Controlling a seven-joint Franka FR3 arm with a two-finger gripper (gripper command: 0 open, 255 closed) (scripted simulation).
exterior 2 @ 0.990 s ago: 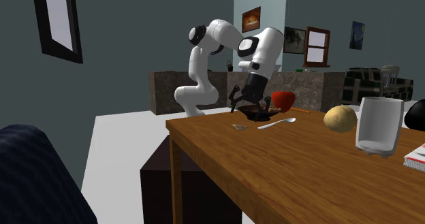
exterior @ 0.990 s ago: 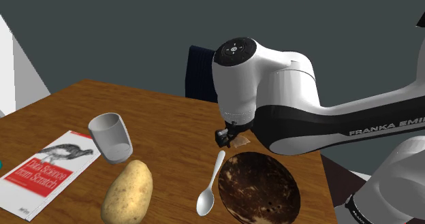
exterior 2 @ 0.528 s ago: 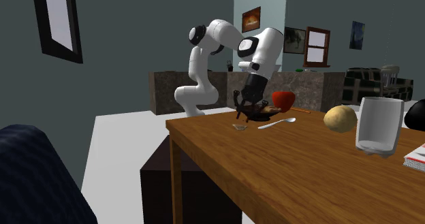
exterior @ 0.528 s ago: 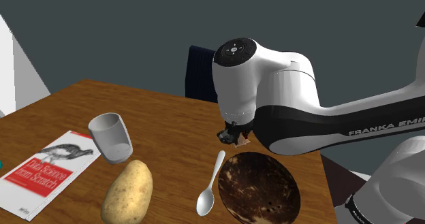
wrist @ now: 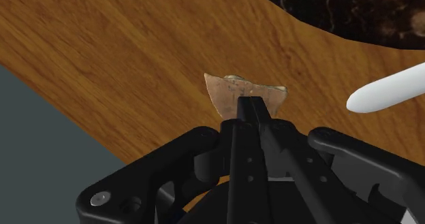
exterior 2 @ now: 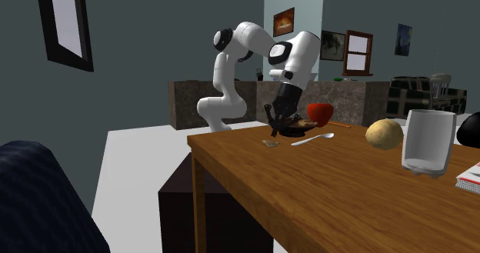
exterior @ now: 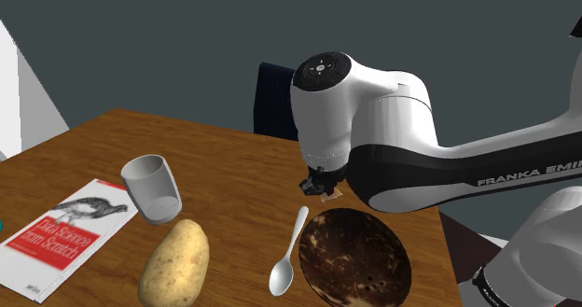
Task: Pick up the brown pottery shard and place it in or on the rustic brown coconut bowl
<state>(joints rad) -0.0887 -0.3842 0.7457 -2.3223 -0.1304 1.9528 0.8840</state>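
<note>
The brown pottery shard (wrist: 242, 95) lies flat on the wooden table (exterior: 224, 170), close to its far edge. My black gripper (wrist: 249, 111) points down at it, and its two fingers meet just above the shard. In the shoulder view the gripper (exterior: 318, 184) hangs under the white wrist, with the shard (exterior: 332, 194) peeking out beside it. The dark brown coconut bowl (exterior: 354, 257) sits just in front of it. From the second exterior view, the gripper (exterior 2: 275, 130) stands over the shard (exterior 2: 270, 142), with the bowl (exterior 2: 301, 125) behind.
A white spoon (exterior: 287, 251) lies beside the bowl. A potato (exterior: 174, 263), a grey cup (exterior: 151, 188) and a red-and-white book (exterior: 61, 235) lie further toward the shoulder view's left. A dark blue chair (exterior: 273, 98) stands behind the table.
The fingers stood apart a second ago and have closed together just above the shard. The hand has stayed over the same spot.
</note>
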